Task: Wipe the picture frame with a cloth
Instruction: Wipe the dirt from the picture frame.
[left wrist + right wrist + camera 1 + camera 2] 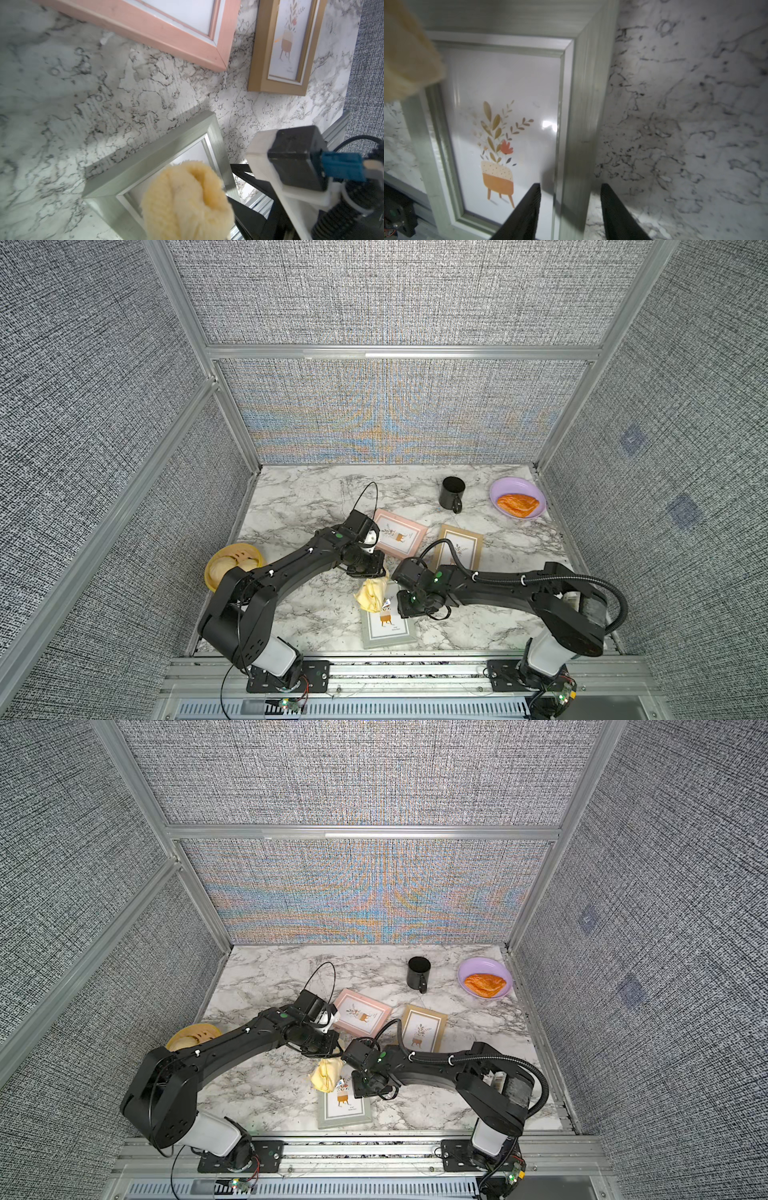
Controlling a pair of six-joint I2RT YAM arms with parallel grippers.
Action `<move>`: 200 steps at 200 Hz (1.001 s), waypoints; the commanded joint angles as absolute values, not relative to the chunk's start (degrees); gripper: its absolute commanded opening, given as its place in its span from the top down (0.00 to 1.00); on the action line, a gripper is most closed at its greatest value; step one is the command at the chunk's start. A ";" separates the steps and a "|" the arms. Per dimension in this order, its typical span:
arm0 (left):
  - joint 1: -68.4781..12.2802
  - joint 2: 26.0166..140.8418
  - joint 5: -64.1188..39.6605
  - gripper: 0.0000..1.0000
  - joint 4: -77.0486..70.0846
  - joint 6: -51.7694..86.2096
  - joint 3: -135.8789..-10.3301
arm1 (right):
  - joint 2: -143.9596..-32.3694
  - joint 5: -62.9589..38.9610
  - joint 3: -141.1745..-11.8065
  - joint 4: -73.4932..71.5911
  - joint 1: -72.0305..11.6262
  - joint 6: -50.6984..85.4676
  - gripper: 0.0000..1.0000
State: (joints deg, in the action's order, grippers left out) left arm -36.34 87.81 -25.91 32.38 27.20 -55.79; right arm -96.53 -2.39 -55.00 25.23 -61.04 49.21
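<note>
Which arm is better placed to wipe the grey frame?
Left. The left gripper holds the cloth bunched over the grey frame; the right gripper has no cloth, its jaws astride the frame's rail.

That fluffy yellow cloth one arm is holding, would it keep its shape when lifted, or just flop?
Probably floppy: the cloth hangs bunched and folded from the left gripper. Likely light, since one small pinch holds it up. Its fuzzy pile should grip rather than slip.

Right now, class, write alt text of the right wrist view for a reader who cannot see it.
The right gripper has its two black fingers apart, astride one side rail of a grey picture frame lying on the marble table. Behind its glass is a print of a potted plant, and a pale-yellow cloth overlaps one frame corner.
</note>
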 commanded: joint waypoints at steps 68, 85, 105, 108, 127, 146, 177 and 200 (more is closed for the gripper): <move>-39.00 92.33 -22.83 1.00 26.46 28.69 -56.34 | -98.26 3.36 -54.36 26.81 -61.10 50.97 0.73; -39.54 94.33 -21.99 1.00 26.28 27.79 -57.59 | -98.12 4.37 -54.12 27.86 -61.09 51.71 0.75; -40.16 96.68 -21.92 1.00 25.59 27.16 -58.19 | -98.17 5.85 -54.30 29.31 -61.09 52.55 0.78; -40.20 96.82 -21.90 1.00 25.51 27.16 -58.21 | -98.25 6.02 -54.38 29.47 -61.05 52.56 0.78; -40.60 97.85 -21.07 1.00 24.82 27.30 -57.63 | -98.28 6.75 -54.57 30.19 -60.89 53.22 0.80; -40.69 98.83 -19.42 1.00 24.65 27.42 -57.14 | -98.26 7.27 -54.55 31.13 -60.79 54.00 0.81; -40.69 99.63 -14.95 1.00 27.74 26.49 -57.39 | -97.74 8.25 -53.65 32.90 -60.77 55.90 0.82; -40.69 99.38 -10.55 1.00 31.31 25.24 -57.09 | -97.47 8.94 -53.48 34.58 -60.65 57.28 0.83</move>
State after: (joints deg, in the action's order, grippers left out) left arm -40.82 99.09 -19.94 25.12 27.14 -57.54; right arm -96.95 1.02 -54.35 24.75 -61.10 54.04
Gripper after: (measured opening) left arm 0.086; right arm 0.266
